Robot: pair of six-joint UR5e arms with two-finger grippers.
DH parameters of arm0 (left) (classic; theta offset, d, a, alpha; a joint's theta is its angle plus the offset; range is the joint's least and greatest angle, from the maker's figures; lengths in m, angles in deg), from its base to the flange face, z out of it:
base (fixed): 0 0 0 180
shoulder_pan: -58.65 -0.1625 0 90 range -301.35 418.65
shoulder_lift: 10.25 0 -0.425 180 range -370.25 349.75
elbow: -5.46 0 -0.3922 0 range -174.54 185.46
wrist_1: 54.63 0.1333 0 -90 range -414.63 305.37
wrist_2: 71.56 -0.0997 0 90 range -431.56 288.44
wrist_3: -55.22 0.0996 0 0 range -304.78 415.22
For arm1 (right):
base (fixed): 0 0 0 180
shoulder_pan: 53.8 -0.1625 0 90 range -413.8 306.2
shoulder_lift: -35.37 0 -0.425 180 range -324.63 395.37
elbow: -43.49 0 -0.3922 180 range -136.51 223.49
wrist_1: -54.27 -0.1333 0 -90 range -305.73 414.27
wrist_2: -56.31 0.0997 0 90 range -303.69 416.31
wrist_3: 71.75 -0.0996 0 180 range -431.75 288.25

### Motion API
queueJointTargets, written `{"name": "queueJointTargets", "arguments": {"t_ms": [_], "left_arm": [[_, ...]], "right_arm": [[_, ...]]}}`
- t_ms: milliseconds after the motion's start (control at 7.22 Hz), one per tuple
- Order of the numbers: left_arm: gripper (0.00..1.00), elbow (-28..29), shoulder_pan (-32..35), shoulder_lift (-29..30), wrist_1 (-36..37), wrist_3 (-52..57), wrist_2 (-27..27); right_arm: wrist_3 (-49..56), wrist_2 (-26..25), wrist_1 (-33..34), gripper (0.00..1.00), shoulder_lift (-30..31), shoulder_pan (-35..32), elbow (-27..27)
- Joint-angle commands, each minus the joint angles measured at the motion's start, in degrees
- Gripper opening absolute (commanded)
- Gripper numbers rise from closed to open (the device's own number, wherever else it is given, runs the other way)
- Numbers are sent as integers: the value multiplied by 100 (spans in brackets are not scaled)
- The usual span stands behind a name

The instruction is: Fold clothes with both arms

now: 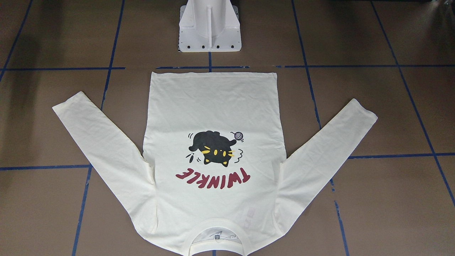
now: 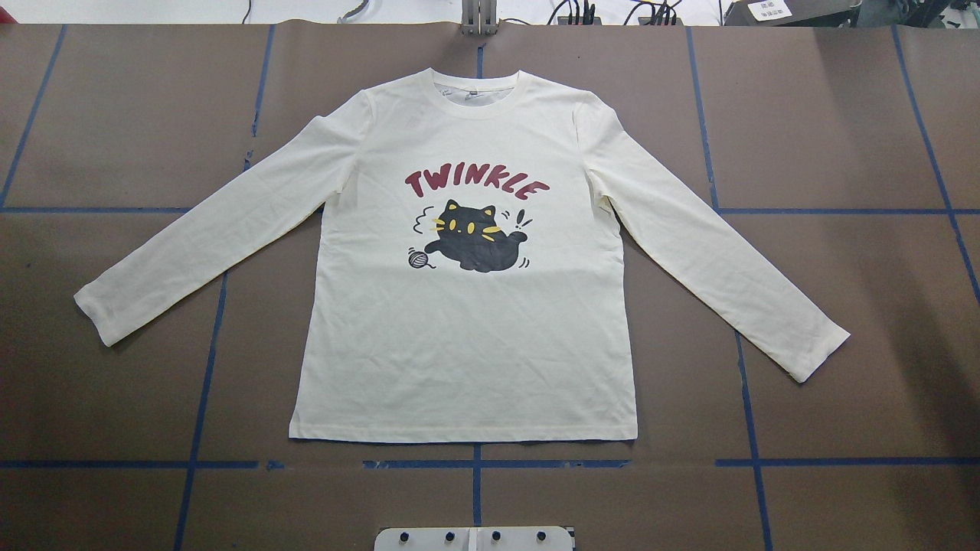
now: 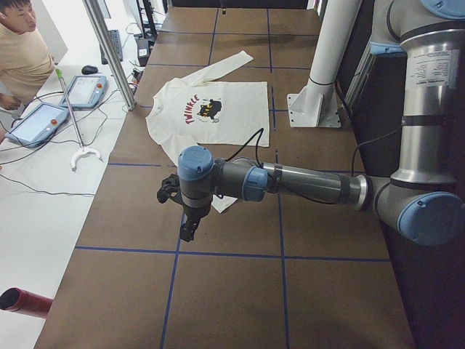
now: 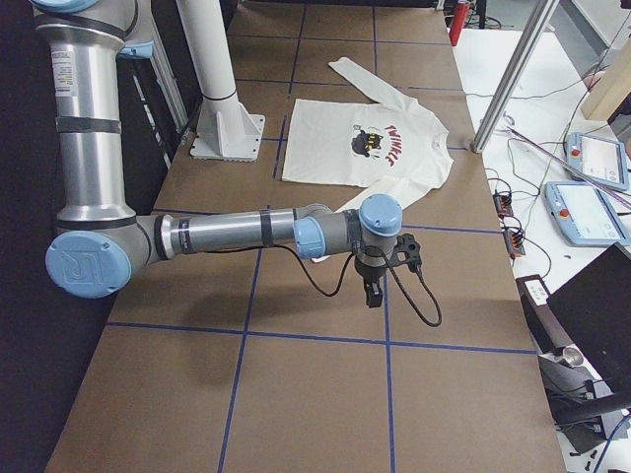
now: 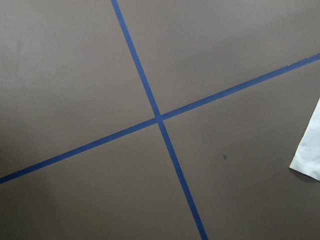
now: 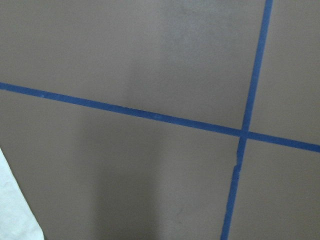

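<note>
The cream-white long-sleeved T-shirt (image 2: 459, 344) lies flat on the brown table, print side up, with both sleeves spread out and down. Its black cat and red "TWINKLE" lettering face up (image 1: 213, 103). My left gripper (image 3: 187, 229) hangs over the table beyond the shirt's near sleeve, touching nothing; I cannot tell if it is open or shut. My right gripper (image 4: 373, 294) hangs likewise past the other sleeve, and its state is also unclear. The wrist views catch only a sleeve cuff (image 5: 310, 155) and a corner of cloth (image 6: 12, 210).
Blue tape lines grid the table. The white pedestal base (image 1: 209, 28) stands just behind the shirt's hem. A person (image 3: 22, 51) sits by two teach pendants (image 3: 40, 123) at the far side bench. A red cylinder (image 3: 25, 302) lies off the table edge.
</note>
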Motion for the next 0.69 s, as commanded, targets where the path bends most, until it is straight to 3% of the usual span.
{"name": "queueJointTargets", "arguments": {"t_ms": [0,139,416,554], "left_arm": [[100,160,-11,-3,-492,-13,324],[100,325,-28,-3,-520,-5,683],[100,353,-37,-3,-625,-13,844],[100,353,-37,23,-617,-22,845]], "right_arm": [[-940,290,-617,100,124,752,27],[-1859,291,-1458,100,394,1069,27],[-3890,91,-3635,99,964,1946,9],[-4926,-450,-4150,98,1029,2517,44]]}}
